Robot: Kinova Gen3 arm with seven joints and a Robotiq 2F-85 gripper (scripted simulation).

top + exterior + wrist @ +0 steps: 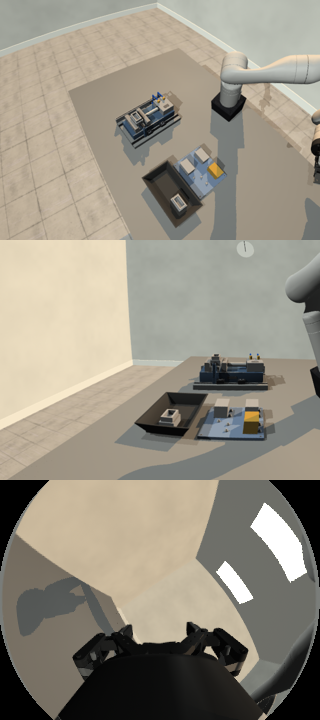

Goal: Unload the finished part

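Observation:
The finished part [136,117], a grey block with a pocket on top, sits between the jaws of the blue vise [147,120] near the middle of the table; it also shows in the exterior view [216,358]. The black outfeed tray [170,191] lies nearer the front and holds another pocketed block [178,204] at one end. My gripper [316,173] is at the far right edge of the top view, far from the vise. In the wrist view its fingers stand open and empty, facing the walls.
A blue fixture plate [200,171] beside the tray carries two grey blank blocks [194,160] and an orange block [215,170]. The arm's base [228,102] stands at the table's far right, with the arm reaching over that side.

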